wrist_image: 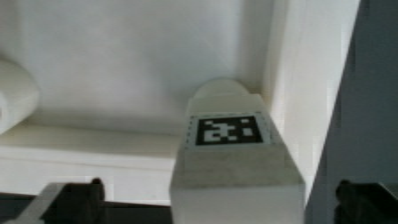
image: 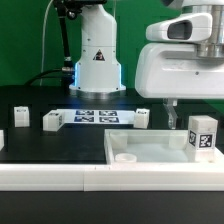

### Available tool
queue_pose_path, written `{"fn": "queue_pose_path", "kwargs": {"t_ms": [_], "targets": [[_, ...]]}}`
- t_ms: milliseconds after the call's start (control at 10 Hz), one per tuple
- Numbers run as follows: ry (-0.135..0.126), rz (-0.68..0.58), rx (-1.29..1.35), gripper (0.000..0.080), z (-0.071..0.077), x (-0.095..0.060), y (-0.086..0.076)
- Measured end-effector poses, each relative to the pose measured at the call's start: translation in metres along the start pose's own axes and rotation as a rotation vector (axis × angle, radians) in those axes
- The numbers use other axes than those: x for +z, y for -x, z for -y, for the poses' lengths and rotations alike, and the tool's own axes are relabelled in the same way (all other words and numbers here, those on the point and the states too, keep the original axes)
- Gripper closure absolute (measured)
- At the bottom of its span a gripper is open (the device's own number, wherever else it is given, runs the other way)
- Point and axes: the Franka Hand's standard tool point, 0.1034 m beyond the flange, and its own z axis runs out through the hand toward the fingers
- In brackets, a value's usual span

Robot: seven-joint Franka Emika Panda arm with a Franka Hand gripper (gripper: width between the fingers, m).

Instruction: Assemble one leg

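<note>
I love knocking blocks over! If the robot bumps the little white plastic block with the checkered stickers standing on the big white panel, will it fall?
Probably tips, not rolls: the small white plastic leg stands upright, taller than wide, with flat faces. It looks solid, so likely stiff. Smooth sides might slip.

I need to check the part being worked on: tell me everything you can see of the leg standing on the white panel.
The leg is a small white block, plastic by its look, with black-and-white square tags on at least two faces. It stands upright on the large white panel, near its edge at the exterior view's right, just under the gripper. In the wrist view the leg shows between the dark fingertips; whether they touch it cannot be told.
</note>
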Motion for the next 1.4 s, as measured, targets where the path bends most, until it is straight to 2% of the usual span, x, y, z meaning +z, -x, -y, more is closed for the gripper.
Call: {"fn": "queue_pose_path", "kwargs": {"t_ms": [200, 400, 500, 600, 800, 1100, 1400], "targets": [[0.0, 0.0, -0.013, 0.0151, -0.0007, 0.0, 0.0], [0.0, 0.0, -0.013, 0.0408, -0.0008, 0.0, -0.0001], [-0.001, 0.0, -0.005, 0.0408, -0.0006, 0.0, -0.0001], [-0.001, 0.0, 0.013, 0.0509, -0.0007, 0.0, -0.0001], [-0.004, 0.0, 0.073, 0.0509, -0.0014, 0.0, -0.0002], [-0.032, -0.018, 0.391, 0.0509, -0.0023, 0.0006, -0.0004], [-0.046, -0.04, 0.662, 0.0509, 0.0009, 0.0004, 0.0003]]}}
